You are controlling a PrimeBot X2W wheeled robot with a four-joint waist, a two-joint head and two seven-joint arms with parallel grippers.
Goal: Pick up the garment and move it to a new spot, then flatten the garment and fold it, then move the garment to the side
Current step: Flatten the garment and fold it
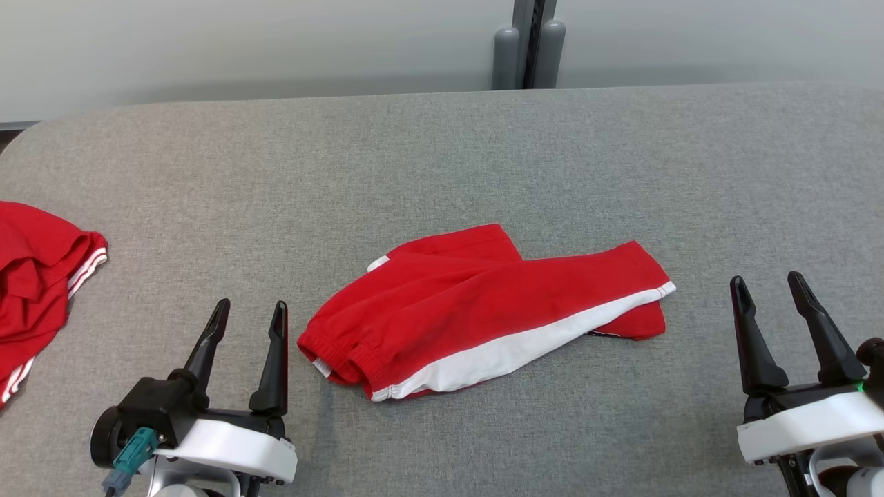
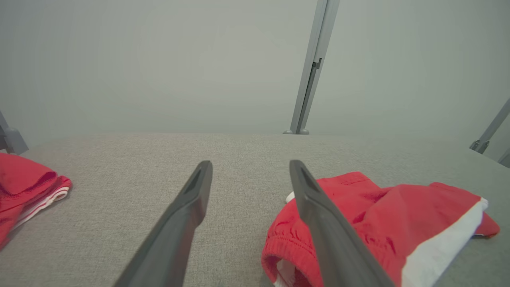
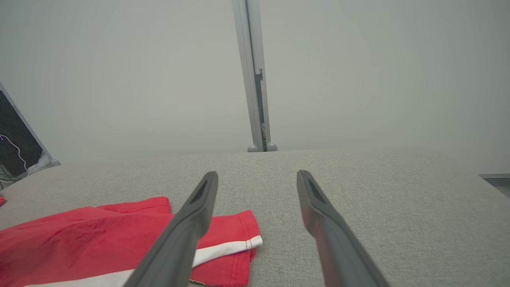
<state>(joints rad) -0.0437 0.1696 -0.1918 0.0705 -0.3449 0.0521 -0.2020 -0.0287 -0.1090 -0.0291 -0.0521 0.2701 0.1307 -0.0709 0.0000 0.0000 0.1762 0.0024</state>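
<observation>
The garment [image 1: 483, 310] is a pair of red shorts with a white side stripe, lying folded in the middle of the grey fabric table [image 1: 483, 152]. It also shows in the left wrist view [image 2: 390, 223] and the right wrist view [image 3: 99, 235]. My left gripper [image 1: 250, 313] stands open just left of the waistband end, above the cloth surface, with nothing between its fingers. My right gripper [image 1: 766, 284] stands open to the right of the leg hem, apart from the garment and empty.
A second red garment with thin white stripes [image 1: 34, 276] lies crumpled at the table's left edge, also seen in the left wrist view [image 2: 28, 191]. A grey post [image 1: 528, 45] stands behind the table's far edge against a pale wall.
</observation>
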